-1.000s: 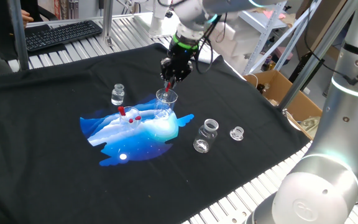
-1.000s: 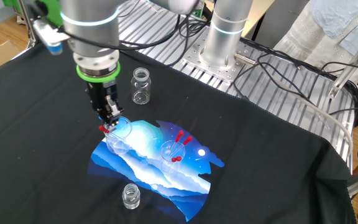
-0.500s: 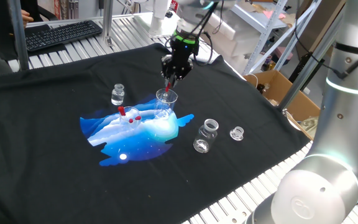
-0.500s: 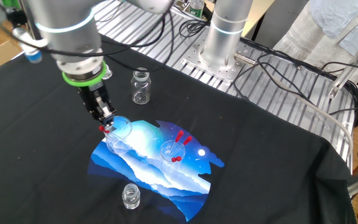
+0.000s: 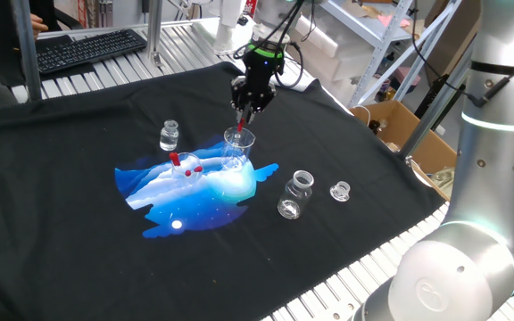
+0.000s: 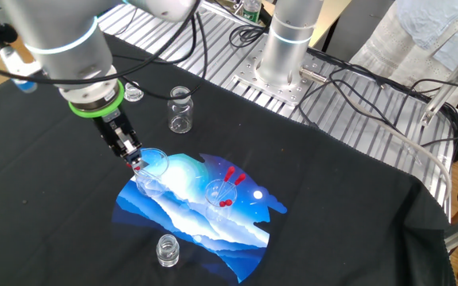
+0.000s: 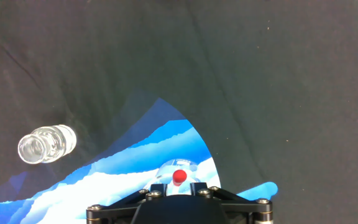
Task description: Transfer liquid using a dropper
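Observation:
My gripper (image 5: 244,113) is shut on the dropper (image 5: 239,128), whose red part shows just below the fingertips. It hangs over the mouth of a clear beaker (image 5: 237,147) on the blue print. In the other fixed view the tilted gripper (image 6: 133,157) holds the dropper (image 6: 136,167) at the beaker's (image 6: 154,168) rim. In the hand view the red bulb (image 7: 179,177) sits between the fingers, over the beaker (image 7: 180,167). A second beaker (image 5: 186,166) with red things in it stands to the left.
A small clear bottle (image 5: 169,135) stands left of the beakers and shows in the hand view (image 7: 45,143). An open jar (image 5: 295,194) and its lid (image 5: 340,191) lie to the right. A black cloth (image 5: 78,259) covers the table. A keyboard (image 5: 87,46) is at the back left.
The arm's wrist has swung away and the hand has tilted, while the fingertips and the dropper stay at the beaker's mouth. Nothing on the table moved.

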`<state>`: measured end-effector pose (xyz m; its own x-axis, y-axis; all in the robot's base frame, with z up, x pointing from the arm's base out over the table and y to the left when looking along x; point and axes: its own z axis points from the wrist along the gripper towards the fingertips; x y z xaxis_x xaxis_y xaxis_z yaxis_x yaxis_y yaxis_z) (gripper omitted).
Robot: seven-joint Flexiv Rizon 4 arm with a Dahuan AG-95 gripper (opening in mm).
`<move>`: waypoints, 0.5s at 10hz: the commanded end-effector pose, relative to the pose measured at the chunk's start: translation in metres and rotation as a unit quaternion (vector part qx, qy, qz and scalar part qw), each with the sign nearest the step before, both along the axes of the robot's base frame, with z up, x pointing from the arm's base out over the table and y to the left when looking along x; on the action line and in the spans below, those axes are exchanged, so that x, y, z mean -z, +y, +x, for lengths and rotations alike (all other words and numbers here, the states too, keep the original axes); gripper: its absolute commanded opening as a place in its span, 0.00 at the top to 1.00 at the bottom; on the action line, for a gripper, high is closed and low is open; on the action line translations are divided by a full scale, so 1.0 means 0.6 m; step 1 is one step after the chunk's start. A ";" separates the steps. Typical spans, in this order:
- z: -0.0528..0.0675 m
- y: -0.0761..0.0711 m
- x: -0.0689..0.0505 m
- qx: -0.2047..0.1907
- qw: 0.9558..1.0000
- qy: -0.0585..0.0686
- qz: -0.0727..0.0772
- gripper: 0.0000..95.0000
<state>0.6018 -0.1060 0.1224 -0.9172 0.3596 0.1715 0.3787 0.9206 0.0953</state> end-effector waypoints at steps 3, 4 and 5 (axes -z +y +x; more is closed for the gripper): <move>0.001 -0.004 0.003 -0.004 1.000 0.015 0.005 0.80; 0.001 -0.004 0.003 -0.004 1.000 0.021 0.008 0.80; 0.002 -0.004 0.003 -0.002 1.000 0.024 0.011 0.80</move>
<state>0.6042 -0.1078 0.1206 -0.9087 0.3499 0.2279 0.3792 0.9199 0.0997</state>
